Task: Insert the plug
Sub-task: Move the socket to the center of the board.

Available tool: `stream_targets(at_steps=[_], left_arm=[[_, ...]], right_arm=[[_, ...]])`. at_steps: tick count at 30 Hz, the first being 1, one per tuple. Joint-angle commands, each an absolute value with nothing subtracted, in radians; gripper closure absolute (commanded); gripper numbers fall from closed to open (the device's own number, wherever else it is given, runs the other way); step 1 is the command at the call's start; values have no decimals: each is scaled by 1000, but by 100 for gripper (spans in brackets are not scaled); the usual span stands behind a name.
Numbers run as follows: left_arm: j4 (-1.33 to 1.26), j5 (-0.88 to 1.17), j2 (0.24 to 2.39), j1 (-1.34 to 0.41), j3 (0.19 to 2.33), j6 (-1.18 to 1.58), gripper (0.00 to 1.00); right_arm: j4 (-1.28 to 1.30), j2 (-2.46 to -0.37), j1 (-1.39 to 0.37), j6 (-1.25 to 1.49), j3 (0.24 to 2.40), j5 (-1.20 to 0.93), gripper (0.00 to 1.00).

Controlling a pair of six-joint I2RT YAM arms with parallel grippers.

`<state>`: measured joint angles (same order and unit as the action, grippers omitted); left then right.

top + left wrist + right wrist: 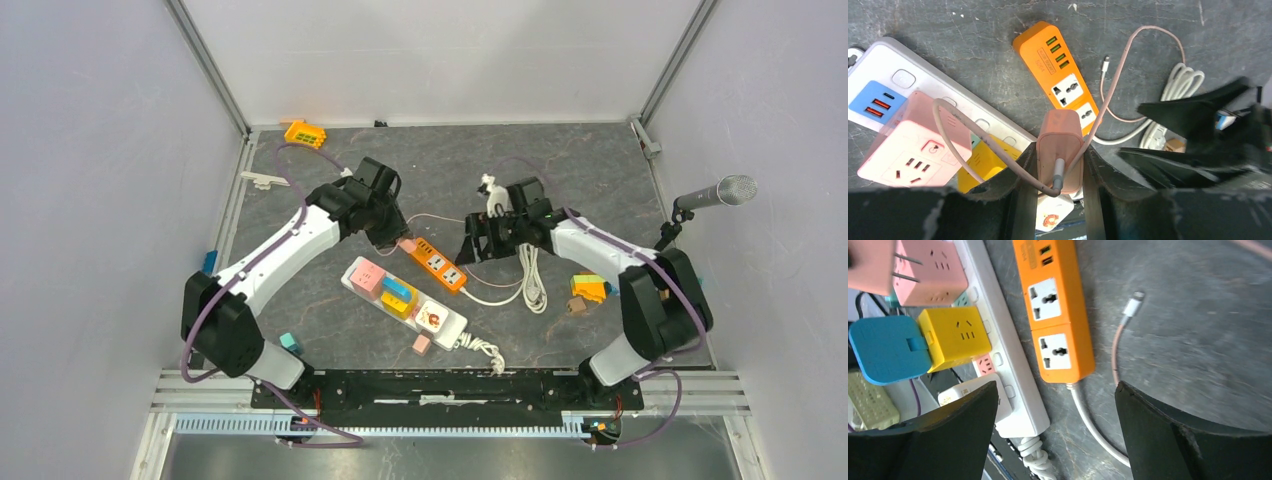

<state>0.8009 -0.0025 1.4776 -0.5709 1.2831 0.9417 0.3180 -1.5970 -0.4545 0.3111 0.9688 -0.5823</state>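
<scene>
My left gripper (pixel 1060 172) is shut on the salmon-pink plug (pixel 1060 142). Its pink cable loops out from the plug's back and ends in a loose connector (pixel 1105 64) on the table. The plug hangs above the orange power strip (pixel 1060 75), over the USB end farthest from me; seen from above the plug (pixel 407 243) is at that strip's (pixel 440 266) left end. In the right wrist view the plug (pixel 868 265) shows two bare prongs, clear of any socket. My right gripper (pixel 1056 386) stands open over the orange strip's (pixel 1058 320) cord end, holding nothing.
A white power strip (pixel 455 322) lies beside the orange one and carries a pink cube (pixel 935 267), a yellow cube (pixel 955 337), a blue adapter (pixel 888 347) and a white adapter (pixel 434 316). A coiled white cord (pixel 533 280) and small blocks (pixel 588 288) lie at right; a microphone (pixel 720 192) stands beyond.
</scene>
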Motion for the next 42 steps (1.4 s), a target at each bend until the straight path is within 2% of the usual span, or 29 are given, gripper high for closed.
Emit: stream_targets(at_steps=[1, 15, 22, 25, 31, 42], left_arm=[[763, -101, 1521, -617, 1338, 982, 98], [1069, -346, 1764, -691, 1469, 1121, 98], [1122, -373, 1899, -698, 1546, 1146, 98], [1097, -365, 1965, -706, 1604, 1124, 98], [952, -310, 2064, -725, 1699, 1057, 98], [872, -184, 2263, -741, 2011, 994, 98]], right_arm=[[283, -1501, -383, 329, 923, -540, 10], [384, -1501, -345, 254, 892, -472, 11], [427, -1482, -336, 230, 883, -438, 13], [449, -1471, -333, 212, 865, -437, 18], [537, -1515, -333, 142, 843, -509, 38], [546, -1647, -400, 134, 825, -797, 44]])
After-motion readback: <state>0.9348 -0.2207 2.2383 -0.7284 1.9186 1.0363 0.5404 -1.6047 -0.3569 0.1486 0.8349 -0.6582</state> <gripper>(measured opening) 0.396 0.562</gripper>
